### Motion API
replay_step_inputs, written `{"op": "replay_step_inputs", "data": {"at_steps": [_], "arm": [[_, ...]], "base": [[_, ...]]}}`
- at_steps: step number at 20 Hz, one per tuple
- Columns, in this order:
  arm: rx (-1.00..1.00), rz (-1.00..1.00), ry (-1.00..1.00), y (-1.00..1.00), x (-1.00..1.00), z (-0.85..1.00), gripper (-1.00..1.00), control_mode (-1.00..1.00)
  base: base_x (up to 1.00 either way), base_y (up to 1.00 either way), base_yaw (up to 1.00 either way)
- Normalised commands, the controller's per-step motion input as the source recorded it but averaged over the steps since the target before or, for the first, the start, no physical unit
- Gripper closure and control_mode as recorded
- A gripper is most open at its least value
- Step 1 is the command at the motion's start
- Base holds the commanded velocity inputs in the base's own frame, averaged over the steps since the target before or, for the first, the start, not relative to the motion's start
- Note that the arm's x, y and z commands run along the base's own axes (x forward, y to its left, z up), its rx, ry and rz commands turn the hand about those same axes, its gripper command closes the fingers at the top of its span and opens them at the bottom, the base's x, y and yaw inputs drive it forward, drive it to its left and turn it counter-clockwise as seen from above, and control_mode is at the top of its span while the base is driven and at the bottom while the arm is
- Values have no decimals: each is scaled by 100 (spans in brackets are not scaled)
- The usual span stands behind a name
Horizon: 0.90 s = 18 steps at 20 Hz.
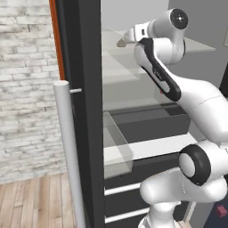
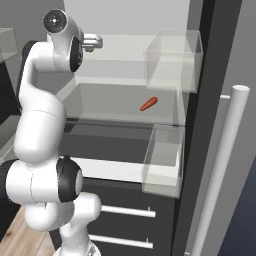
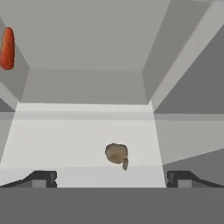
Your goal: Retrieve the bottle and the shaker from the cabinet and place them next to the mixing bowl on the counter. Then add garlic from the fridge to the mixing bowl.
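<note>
Garlic [image 3: 116, 154], a small tan-brown bulb with a short stem, is seen in the hand view lying on a pale glass shelf [image 3: 83, 131] inside the fridge [image 1: 84, 111]. The bulb is located between the two dark fingertips [image 3: 41, 178] of the gripper [image 3: 112, 180], slightly beyond them and not touched by either. The jaws are spread to full width, and nothing is held between them.

An orange-red carrot [image 3: 7, 48] is visible at the upper left of the hand view, well apart from the garlic. In the right base view the same carrot [image 2: 148, 104] is shown lying on a lower glass shelf, near the clear door bins [image 2: 172, 60].

The fridge door is open. Its black edge and a long silver bar handle [image 1: 69, 151] are presented at the left of the left base view, beside a white brick wall [image 1: 26, 89] and a wooden floor [image 1: 35, 200]. The white arm [image 1: 178, 89] is extended into the upper fridge compartment. Dark drawers with silver strips [image 2: 127, 212] are seen below the shelves.
</note>
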Motion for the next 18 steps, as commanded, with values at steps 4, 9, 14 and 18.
{"op": "replay_step_inputs", "data": {"at_steps": [4,9,14,18], "arm": [[0,0,2,1,70,-1,-100,-100],[0,0,8,4,71,0,-100,-100],[0,2,6,11,54,-4,-100,-100],[0,5,2,8,48,-11,-100,-100]], "base": [[0,0,0],[0,0,0],[0,0,0],[0,0,0]]}}
